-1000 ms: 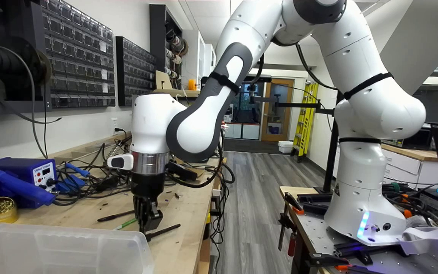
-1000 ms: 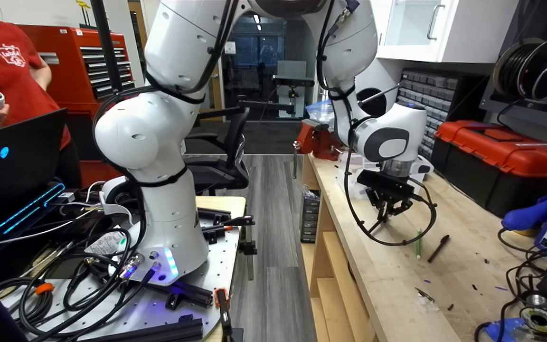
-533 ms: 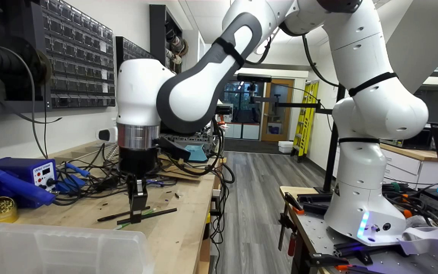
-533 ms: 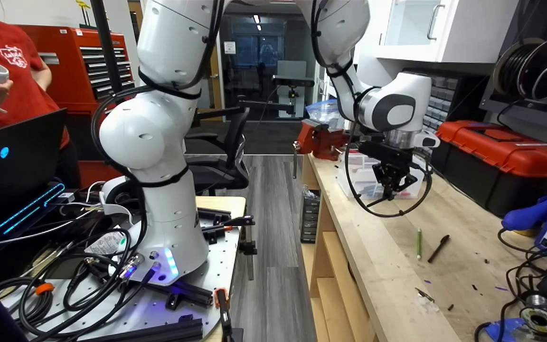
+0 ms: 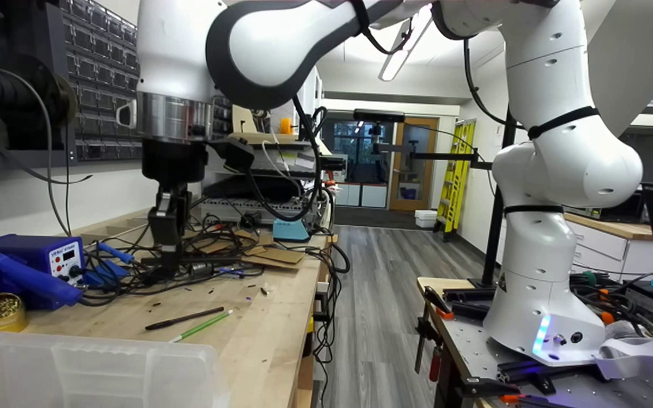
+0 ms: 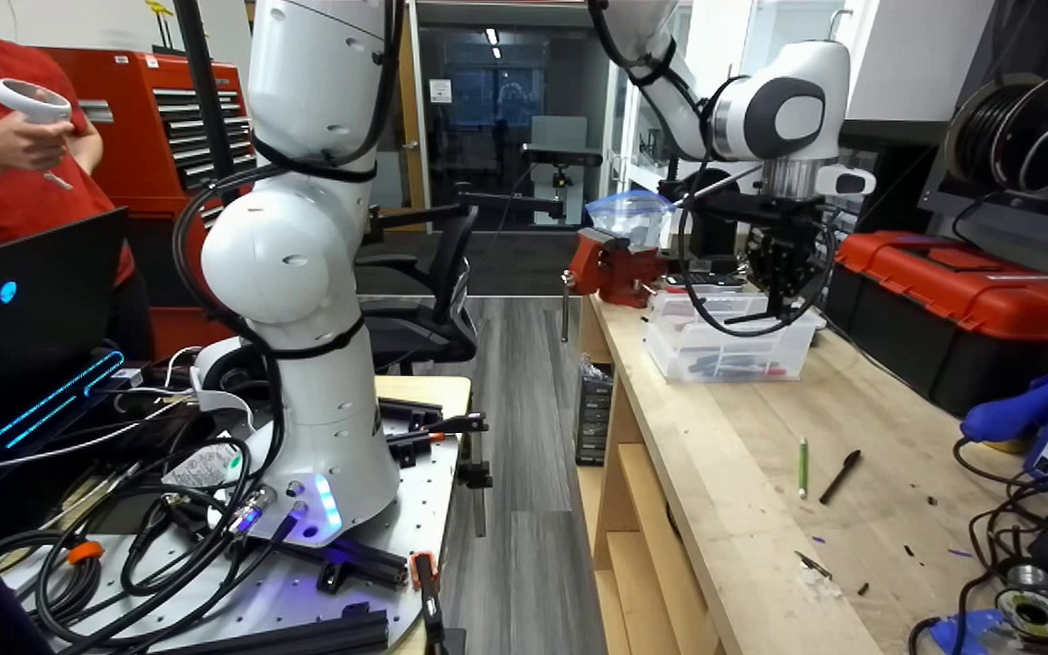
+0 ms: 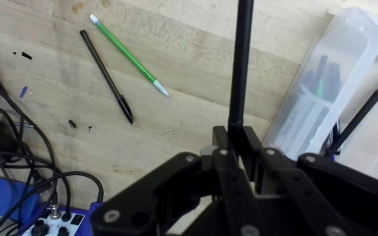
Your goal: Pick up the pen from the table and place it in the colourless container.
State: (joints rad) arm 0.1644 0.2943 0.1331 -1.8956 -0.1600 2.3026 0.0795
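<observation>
2 fingers (image 7: 220, 137) of the gripper (image 7: 236, 135) pinch the dark pen (image 7: 241, 59) off-centre, above the table (image 5: 270, 328). Held near level, its longer end could strike the rim of the colourless container (image 5: 100, 368) on lowering, pivot and drop outside.

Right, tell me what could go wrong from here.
A long stretch of the pen sticks out past one side of the gripper, so it might swivel or snag on the container. In the wrist view, the container stands off to one side, so letting go too early would likely miss.
</observation>
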